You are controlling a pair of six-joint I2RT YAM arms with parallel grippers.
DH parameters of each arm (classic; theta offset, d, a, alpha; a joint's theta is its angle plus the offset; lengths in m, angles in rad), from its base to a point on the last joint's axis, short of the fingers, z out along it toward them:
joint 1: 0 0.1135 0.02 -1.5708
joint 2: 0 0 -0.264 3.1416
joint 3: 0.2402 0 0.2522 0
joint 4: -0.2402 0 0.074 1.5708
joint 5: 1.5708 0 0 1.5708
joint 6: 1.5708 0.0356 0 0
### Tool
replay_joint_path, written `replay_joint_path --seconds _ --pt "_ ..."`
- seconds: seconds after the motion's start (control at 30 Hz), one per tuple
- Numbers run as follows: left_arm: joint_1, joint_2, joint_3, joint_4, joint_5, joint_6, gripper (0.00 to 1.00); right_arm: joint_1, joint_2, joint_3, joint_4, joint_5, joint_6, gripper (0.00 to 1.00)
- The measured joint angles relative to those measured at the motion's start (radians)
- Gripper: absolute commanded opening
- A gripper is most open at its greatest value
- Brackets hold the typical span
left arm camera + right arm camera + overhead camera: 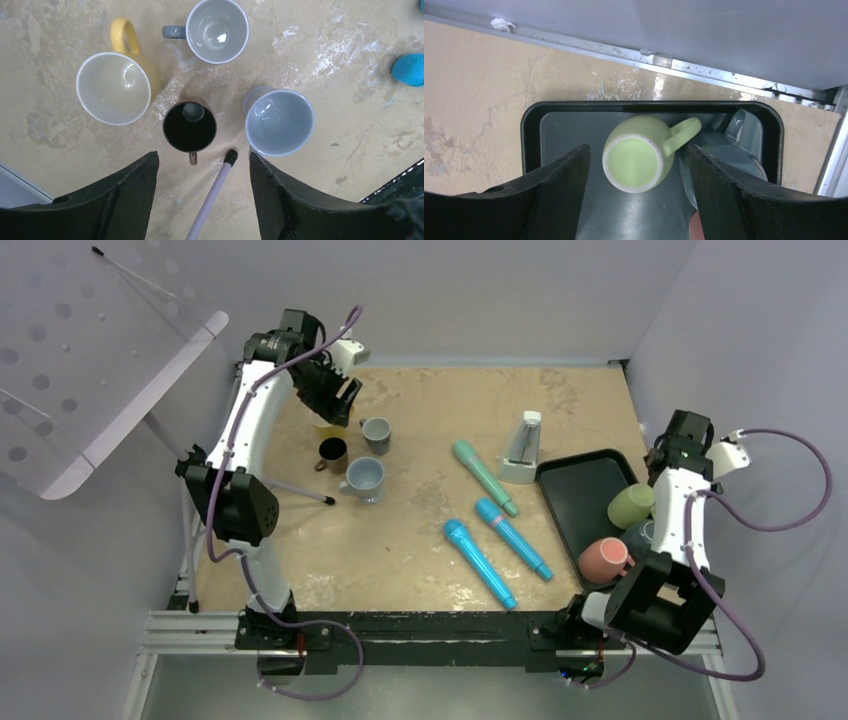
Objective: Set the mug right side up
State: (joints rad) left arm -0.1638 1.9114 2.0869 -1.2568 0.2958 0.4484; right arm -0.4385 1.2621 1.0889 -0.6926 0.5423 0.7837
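Note:
A pale green mug stands upside down in the black tray, base up and handle pointing to the upper right. In the top view the same green mug sits at the tray's right side. My right gripper hangs open above it, one finger on each side, not touching. My left gripper is open and empty at the back left, above a yellow mug, a dark mug, a grey mug and a light blue mug, all mouth up.
A pink mug and a blue-grey mug share the tray. On the table lie a green toy microphone, two blue ones and a metronome. A white stand leg passes under the left gripper.

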Motion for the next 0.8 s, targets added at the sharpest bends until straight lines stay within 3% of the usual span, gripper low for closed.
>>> replay_joint_path --seconds 0.23,0.5,0.67,0.8 --pt "0.000 -0.026 -0.038 -0.010 0.006 -0.001 0.71 -0.028 0.092 -0.047 0.088 -0.085 -0.034 0.63" --pt "0.000 -0.062 -0.051 -0.009 0.016 -0.002 0.71 -0.029 0.132 -0.089 0.172 -0.134 -0.075 0.35" --pt "0.000 -0.062 -0.055 -0.008 0.019 -0.003 0.71 -0.018 0.080 -0.160 0.267 -0.215 -0.101 0.33" --pt "0.000 -0.062 -0.055 -0.006 0.028 -0.011 0.71 0.060 0.055 -0.187 0.290 -0.274 -0.115 0.34"
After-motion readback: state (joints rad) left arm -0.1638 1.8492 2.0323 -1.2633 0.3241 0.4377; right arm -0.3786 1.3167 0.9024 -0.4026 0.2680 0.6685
